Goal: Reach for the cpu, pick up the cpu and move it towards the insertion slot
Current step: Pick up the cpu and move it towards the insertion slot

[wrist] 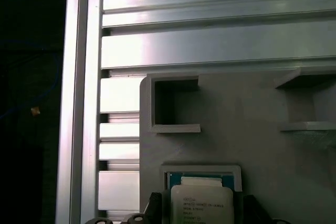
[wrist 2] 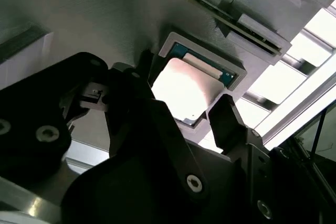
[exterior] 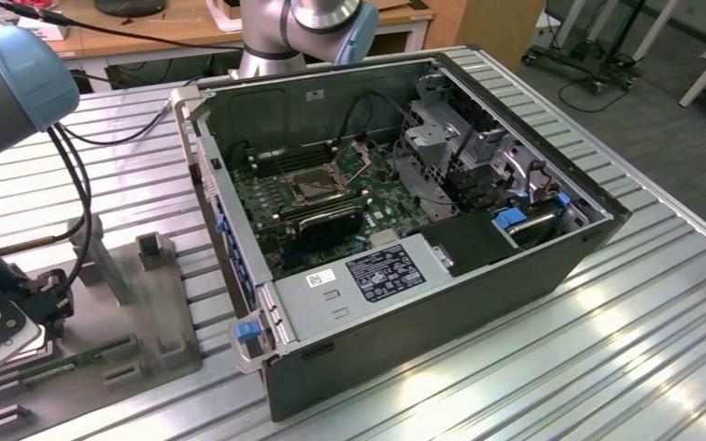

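High exterior overview, wrist views hugging cpu

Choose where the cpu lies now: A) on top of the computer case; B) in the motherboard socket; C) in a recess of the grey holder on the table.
C: in both wrist views the cpu sits flat in a framed recess of the grey holder.

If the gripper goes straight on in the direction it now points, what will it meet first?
Most likely the small square silvery cpu, lying in a recess of the grey holder plate. The gripper points at it, open fingers on either side; the gap left is unclear.
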